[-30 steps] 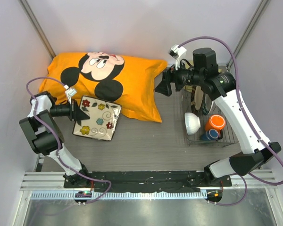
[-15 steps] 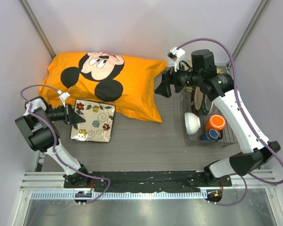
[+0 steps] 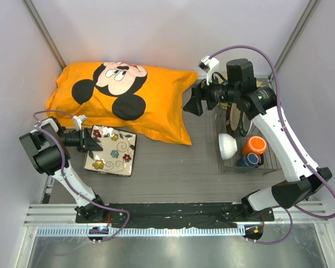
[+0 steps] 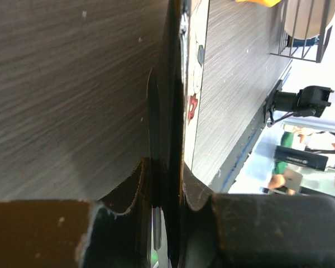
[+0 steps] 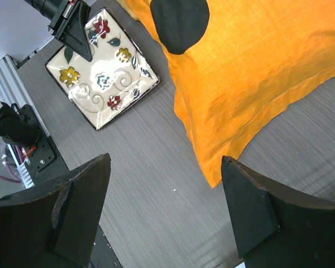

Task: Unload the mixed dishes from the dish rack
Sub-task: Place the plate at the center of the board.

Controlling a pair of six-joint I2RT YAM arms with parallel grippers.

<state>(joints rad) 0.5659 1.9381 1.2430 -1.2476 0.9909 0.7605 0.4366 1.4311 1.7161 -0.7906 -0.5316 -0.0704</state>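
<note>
My left gripper (image 3: 94,140) is shut on the far-left edge of the square cream floral plate (image 3: 113,152), which is held tilted, its gripped edge still a little above the table, just in front of the pillow. In the left wrist view the plate (image 4: 191,84) shows edge-on, pinched between the fingers (image 4: 156,139). The right wrist view takes in the whole plate (image 5: 103,67). My right gripper (image 3: 192,104) hangs open and empty left of the dish rack (image 3: 268,167). The rack holds a white bowl (image 3: 227,145), an orange mug (image 3: 255,146), a small dark-blue cup (image 3: 248,161) and an upright plate (image 3: 235,115).
A big orange Mickey Mouse pillow (image 3: 145,97) fills the far left of the table, its corner (image 5: 251,84) below my right gripper (image 5: 166,161). Grey walls close in on both sides. The black base rail (image 3: 173,211) runs along the near edge.
My left gripper has drawn the floral plate toward the near left, off the pillow's edge and lower to the table. The right arm has barely moved.
</note>
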